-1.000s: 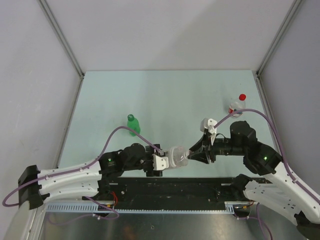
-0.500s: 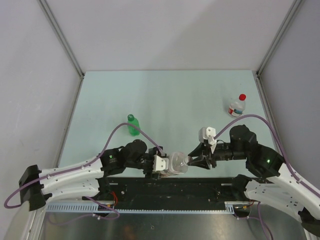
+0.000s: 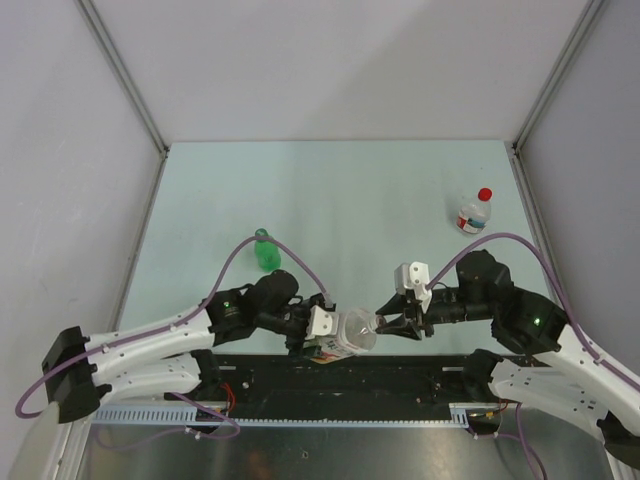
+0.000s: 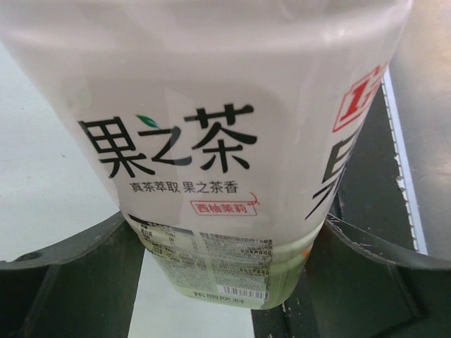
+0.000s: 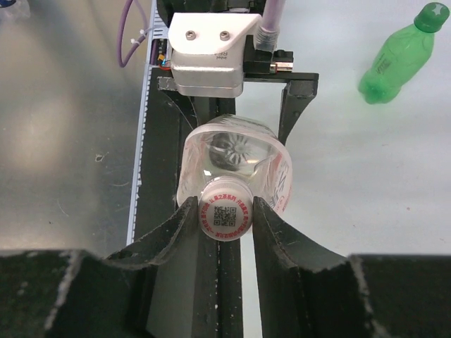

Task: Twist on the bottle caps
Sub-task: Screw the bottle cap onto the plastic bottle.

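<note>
Gripping wide clear bottle (image 4: 225, 141) by body with left gripper (image 3: 343, 336), jaws spread wide. Pinching white cap (image 5: 225, 215) on neck with right gripper (image 3: 384, 323), between arms, above near edge of table (image 3: 330, 190). Long axis steeply tilted, cap end pointing up and right. Red cap (image 3: 485, 194), green cap (image 3: 262, 234) well apart, farther back.

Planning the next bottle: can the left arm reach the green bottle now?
Probably not yet: its end effector is occupied holding the clear bottle, though the green bottle stands nearby, unobstructed.
</note>
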